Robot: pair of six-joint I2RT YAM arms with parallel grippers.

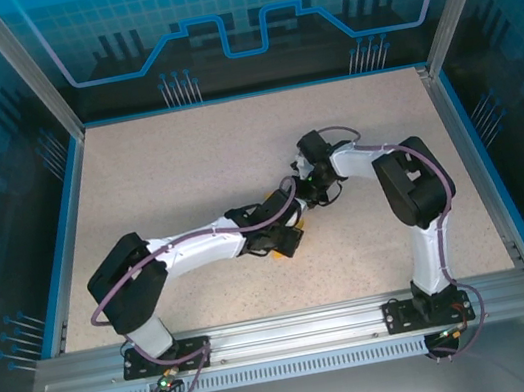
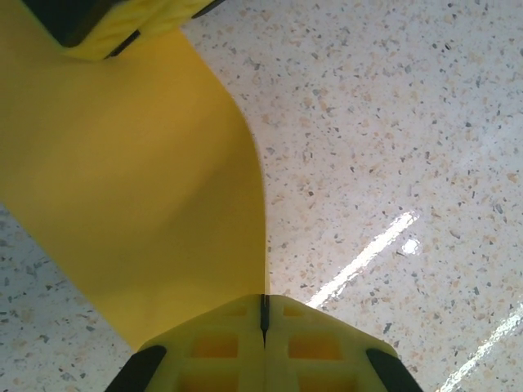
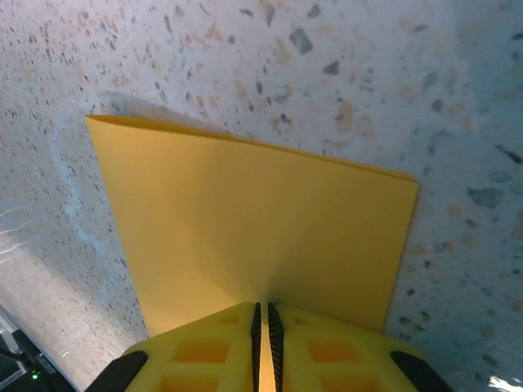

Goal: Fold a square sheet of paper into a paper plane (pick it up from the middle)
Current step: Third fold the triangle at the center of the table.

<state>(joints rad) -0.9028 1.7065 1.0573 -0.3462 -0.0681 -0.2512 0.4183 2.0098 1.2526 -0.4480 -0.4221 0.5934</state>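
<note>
My left end effector (image 2: 263, 320) is pinched together on one edge of the square sheet of paper (image 2: 139, 204), its fingers meeting with only the sheet between them. My right end effector (image 3: 263, 325) is slightly open over the same sheet. The orange-yellow paper bows in a curve in the left wrist view and looks flat and straight-edged in the right wrist view. It sits near the middle of the speckled counter (image 2: 392, 122), where my two arms meet.

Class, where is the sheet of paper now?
Near the centre of the table, the sheet of paper is pinched by the left gripper, with the right gripper slightly open over it.
</note>
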